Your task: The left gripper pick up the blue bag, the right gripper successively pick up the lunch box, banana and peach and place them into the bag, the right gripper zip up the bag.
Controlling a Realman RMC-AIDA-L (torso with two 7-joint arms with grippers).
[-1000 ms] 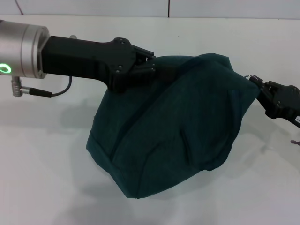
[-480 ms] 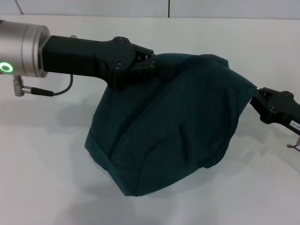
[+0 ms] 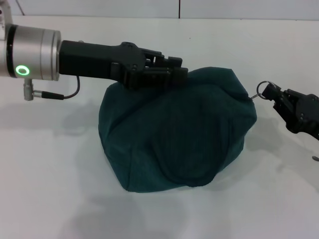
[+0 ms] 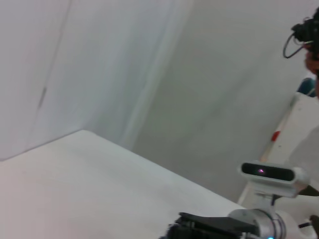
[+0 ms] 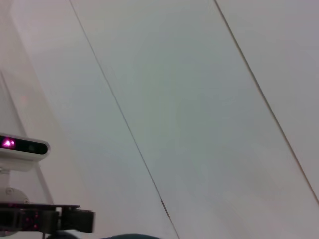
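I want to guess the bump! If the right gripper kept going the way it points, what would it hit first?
Probably the blue bag: the right gripper points at its end, at the ring pull.

Matt teal cloth blue bag (image 3: 174,139); brushed-metal wrist (image 3: 32,53); smooth white table (image 3: 60,189)

I have a plain white table (image 3: 60,199) under the work, matte and unmarked as far as I can see; its far edge meets a pale wall at the top of the head view; the blue bag (image 3: 174,134) sits directly on it, near the middle, slumped into a rounded heap with its base flat on the surface; its zipper ring pull (image 3: 260,90) sticks out on the right side, above the tabletop; soft shadows fall on the white surface left of the bag and in front of it.
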